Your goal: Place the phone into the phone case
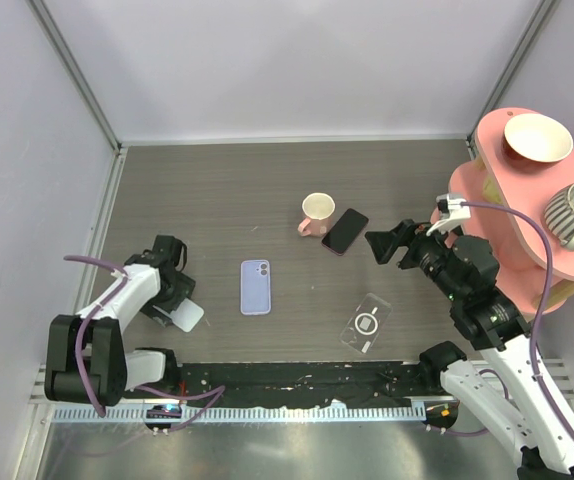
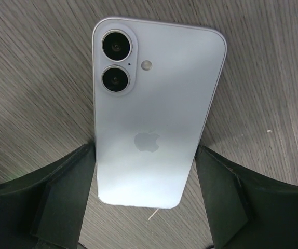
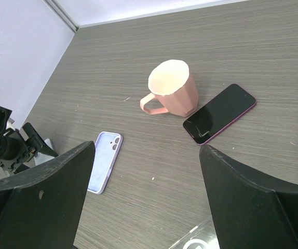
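Left wrist close-up: white phone (image 2: 154, 119) between left gripper's open fingers, overhead adds lilac case (image 1: 255, 287), right gripper (image 3: 146, 148) spread wide

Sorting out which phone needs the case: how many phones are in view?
2: a white phone between the left hand's fingers, a dark phone beside the pink mug.

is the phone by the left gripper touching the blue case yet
Apart. The top view shows the phone lying well to the left of the blue case, with a strip of bare table plainly between them.
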